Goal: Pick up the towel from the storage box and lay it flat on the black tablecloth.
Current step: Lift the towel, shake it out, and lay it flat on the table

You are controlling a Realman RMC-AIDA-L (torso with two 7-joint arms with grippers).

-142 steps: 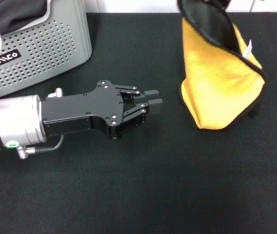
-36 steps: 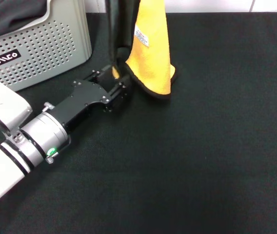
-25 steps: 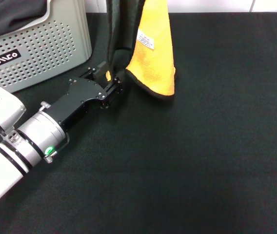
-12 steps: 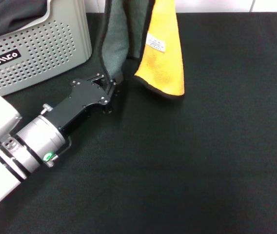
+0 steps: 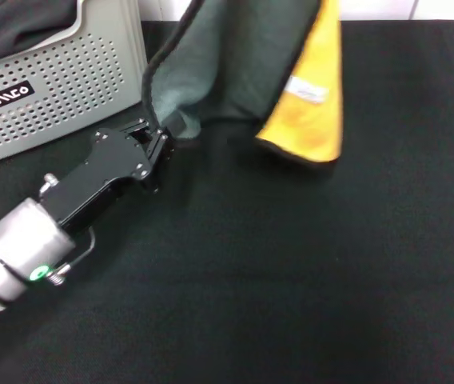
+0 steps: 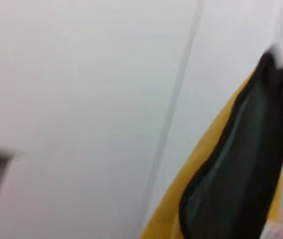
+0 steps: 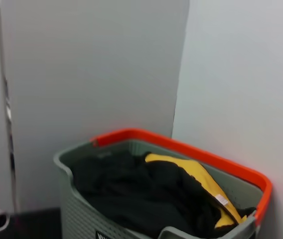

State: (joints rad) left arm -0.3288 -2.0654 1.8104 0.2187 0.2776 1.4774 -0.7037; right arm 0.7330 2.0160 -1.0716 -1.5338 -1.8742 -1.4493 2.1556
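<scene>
The towel hangs down from above the head view's top edge, over the black tablecloth. Its grey-green face is spread toward the left. The yellow face with a white tag hangs on the right. My left gripper is shut on the towel's lower left corner, well above the tablecloth beside the storage box. Whatever holds the towel's top is out of frame, and my right gripper does not show. The left wrist view shows the towel against a white wall.
Dark fabric lies inside the storage box at the far left. The right wrist view shows a grey holed basket with an orange rim, holding black fabric and a yellow cloth. A white wall stands behind the table.
My left gripper closed on the towel's lower corner. The towel opened out, its grey-green face now showing wide, and the yellow part swung right.
</scene>
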